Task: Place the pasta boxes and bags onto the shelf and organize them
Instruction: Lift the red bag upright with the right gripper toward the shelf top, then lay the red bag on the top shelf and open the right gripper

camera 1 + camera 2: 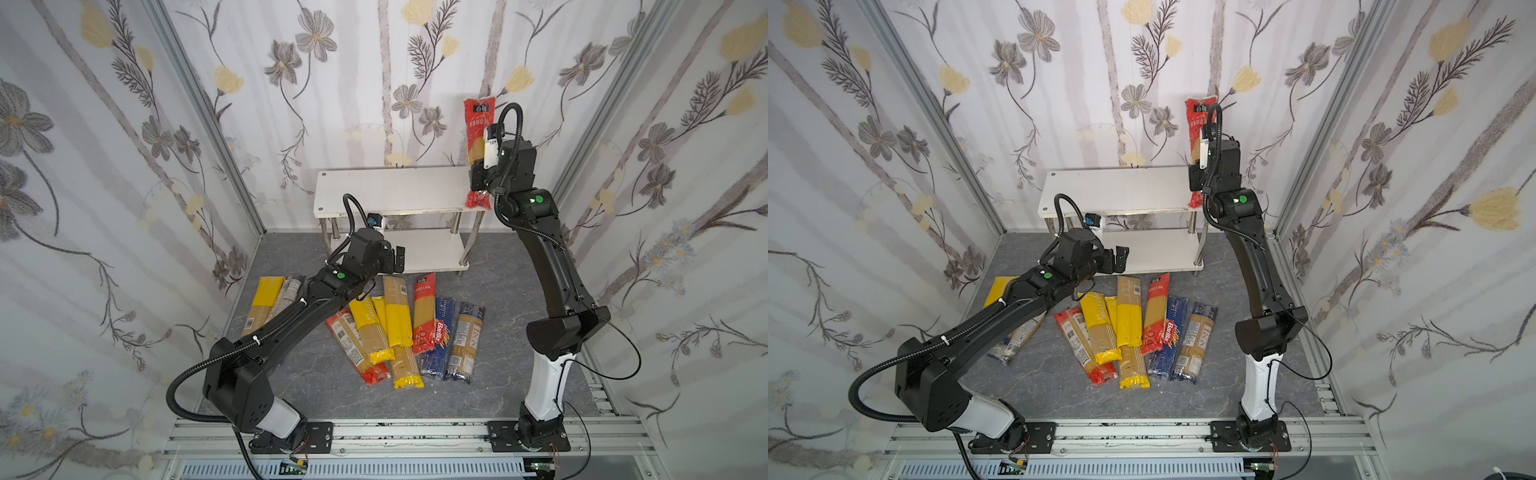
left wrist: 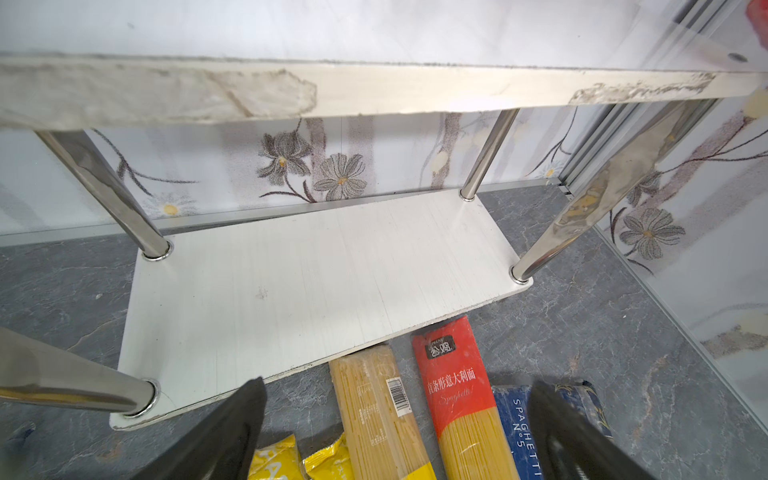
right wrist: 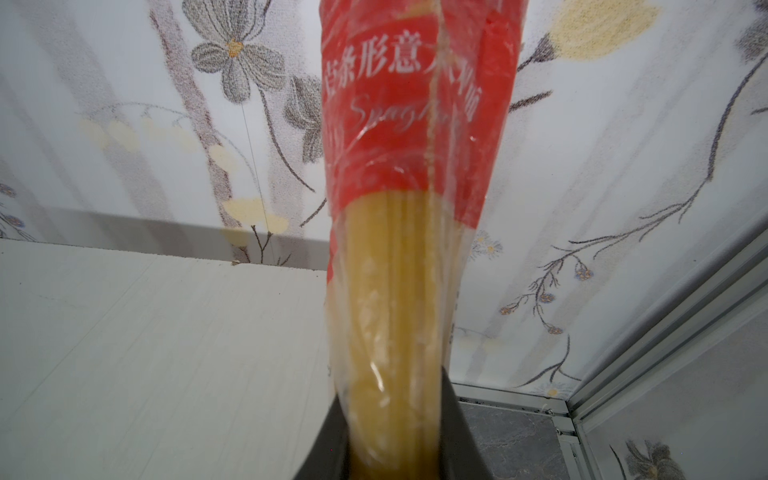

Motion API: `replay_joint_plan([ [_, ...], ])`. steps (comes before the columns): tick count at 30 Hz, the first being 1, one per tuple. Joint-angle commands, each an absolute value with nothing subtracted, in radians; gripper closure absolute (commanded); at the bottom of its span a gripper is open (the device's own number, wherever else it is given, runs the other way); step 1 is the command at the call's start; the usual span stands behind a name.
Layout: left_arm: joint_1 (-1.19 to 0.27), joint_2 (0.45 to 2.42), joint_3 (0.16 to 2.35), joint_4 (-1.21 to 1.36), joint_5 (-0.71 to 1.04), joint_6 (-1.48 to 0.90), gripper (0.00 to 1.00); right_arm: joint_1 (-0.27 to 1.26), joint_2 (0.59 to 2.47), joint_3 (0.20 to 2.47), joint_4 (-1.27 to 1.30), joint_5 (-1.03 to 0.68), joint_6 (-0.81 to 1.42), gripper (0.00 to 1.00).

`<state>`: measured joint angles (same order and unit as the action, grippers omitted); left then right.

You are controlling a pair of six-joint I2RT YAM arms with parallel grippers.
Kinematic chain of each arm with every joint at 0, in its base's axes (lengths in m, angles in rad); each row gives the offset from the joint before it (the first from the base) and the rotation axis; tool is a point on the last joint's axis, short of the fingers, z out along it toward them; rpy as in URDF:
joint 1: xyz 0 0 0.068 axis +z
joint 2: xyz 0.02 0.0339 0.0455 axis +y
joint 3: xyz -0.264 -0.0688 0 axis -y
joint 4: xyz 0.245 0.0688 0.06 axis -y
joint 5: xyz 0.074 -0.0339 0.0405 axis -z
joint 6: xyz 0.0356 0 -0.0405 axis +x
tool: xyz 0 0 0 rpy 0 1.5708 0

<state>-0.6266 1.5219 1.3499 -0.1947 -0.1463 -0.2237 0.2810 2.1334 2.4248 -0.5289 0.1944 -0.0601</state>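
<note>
Right gripper (image 1: 478,176), upper right in a top view, pinches red-ended clear spaghetti bag (image 1: 477,120) below its middle. Probably stiff, brittle, slick film. Left gripper (image 1: 395,259) gapes, empty.

The grey marbled desk (image 1: 316,382) carries a white two-tier shelf (image 1: 395,187) at its back. In front of the shelf, spaghetti bags (image 1: 397,328) and a dark-blue Barilla pack (image 1: 437,336) lie flat in an overlapping row, and two more bags (image 1: 266,299) lie apart on the left.
</note>
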Motion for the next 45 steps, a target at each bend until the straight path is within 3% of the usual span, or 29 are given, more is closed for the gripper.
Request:
replay_joint_plan([
  [1, -0.626, 1.544, 1.378, -0.177, -0.158, -0.219, 0.00, 0.259, 2.131, 2.442, -0.404, 0.137, -0.028, 0.89],
  [15, -0.628, 1.546, 1.401, -0.176, -0.172, -0.222, 0.00, 0.259, 2.159, 2.424, -0.544, 0.055, 0.030, 0.83],
  [28, -0.637, 1.418, 1.388, -0.176, -0.200, -0.207, 0.00, 0.258, 2.206, 2.425, -0.591, 0.041, 0.056, 0.53],
  [36, -0.637, 1.340, 1.345, -0.176, -0.218, -0.203, 0.00, 0.263, 2.166, 2.424, -0.596, 0.070, 0.058, 0.21],
  [45, -0.637, 1.278, 1.303, -0.176, -0.204, -0.200, 0.00, 0.288, 2.075, 2.421, -0.654, 0.138, 0.066, 0.14],
])
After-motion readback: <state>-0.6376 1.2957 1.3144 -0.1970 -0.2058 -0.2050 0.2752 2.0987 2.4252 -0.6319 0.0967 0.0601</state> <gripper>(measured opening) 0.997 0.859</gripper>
